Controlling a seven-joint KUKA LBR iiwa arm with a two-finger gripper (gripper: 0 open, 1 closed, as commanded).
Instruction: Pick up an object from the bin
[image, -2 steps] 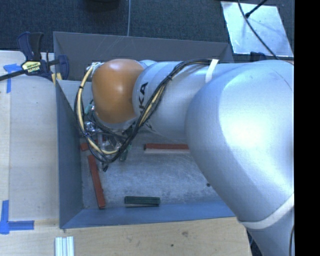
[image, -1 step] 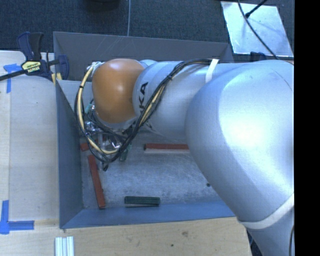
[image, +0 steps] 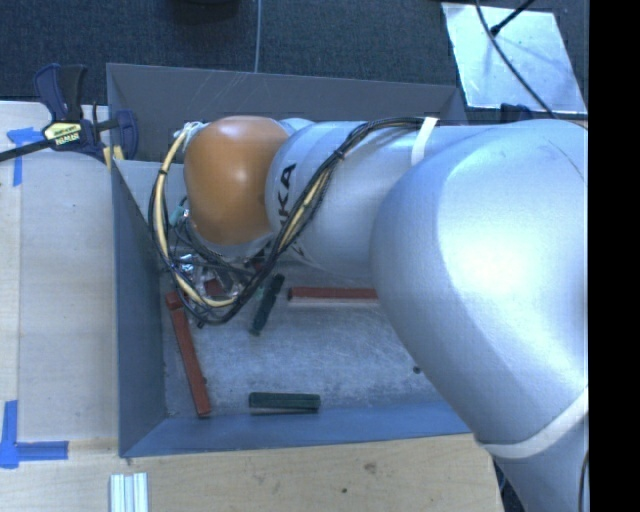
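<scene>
My gripper (image: 192, 264) is low in the bin's left part, under the wrist and a tangle of cables, close to the left wall. A red-brown stick (image: 190, 362) lies along the left wall, its upper end right under the gripper. A dark pen-like stick (image: 267, 304) lies tilted just to the right of the gripper. Beyond it, a second red-brown stick (image: 334, 295) lies flat, partly hidden under the arm.
A short dark bar (image: 284, 402) lies near the front wall, apart from the rest. The arm covers the back and right of the bin. Bare grey floor shows between the sticks and the front wall.
</scene>
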